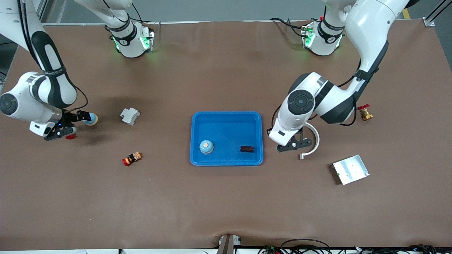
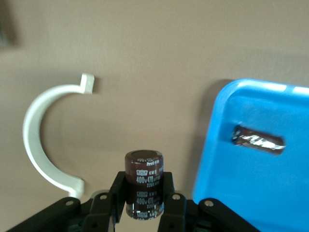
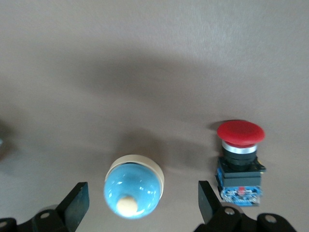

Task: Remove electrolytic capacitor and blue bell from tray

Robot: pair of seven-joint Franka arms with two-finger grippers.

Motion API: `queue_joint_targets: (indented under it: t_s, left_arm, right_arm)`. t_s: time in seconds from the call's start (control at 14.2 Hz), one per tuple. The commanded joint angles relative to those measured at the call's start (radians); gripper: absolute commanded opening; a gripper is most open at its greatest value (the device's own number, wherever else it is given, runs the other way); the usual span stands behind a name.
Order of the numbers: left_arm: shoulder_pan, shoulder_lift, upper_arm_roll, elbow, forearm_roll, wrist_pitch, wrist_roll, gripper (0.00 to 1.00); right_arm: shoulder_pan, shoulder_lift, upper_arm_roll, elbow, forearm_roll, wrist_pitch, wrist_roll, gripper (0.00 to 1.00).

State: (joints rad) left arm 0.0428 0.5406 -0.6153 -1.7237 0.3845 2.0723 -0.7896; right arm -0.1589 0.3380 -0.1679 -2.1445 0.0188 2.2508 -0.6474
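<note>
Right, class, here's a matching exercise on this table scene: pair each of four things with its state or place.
Things:
1. left gripper
2. right gripper
3. blue tray
4. metal plate

States or places:
A. open over a loose bell, beside a red push button
B. lies flat toward the left arm's end of the table
C. shut on a held capacitor
D. contains a second bell and a second capacitor

Pairs: 1-C, 2-A, 3-D, 4-B
</note>
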Motion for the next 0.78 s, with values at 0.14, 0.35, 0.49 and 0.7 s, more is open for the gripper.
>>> queue_joint_targets:
  t_s: [0.14,0.35,0.49,0.7]
  left_arm:
    - [0.297,-0.174,-0.142,-0.346,0.019,0.306,0.237,0.0]
    - [0.356,-0.183,-0.181,-0.451,0.024,0.436,0.242,0.0]
    - [0.354,-0.18,-0.181,-0.476,0.045,0.454,0.24,0.0]
    - [0.358,-0.151,-0.176,-0.519,0.138,0.518,0.216,0.0]
  right_arm:
    - [0.169,-0.004,0.025,0.242,0.016,-0.298,0.341,1.0]
    - [0.329,-0.005,0.031,0.328,0.104,-0.396,0.68,1.0]
    - [0.451,-0.002,0.033,0.347,0.143,-0.378,0.869,1.0]
    - [0.565,0.048,0.033,0.415,0.202,-0.323,1.107,1.0]
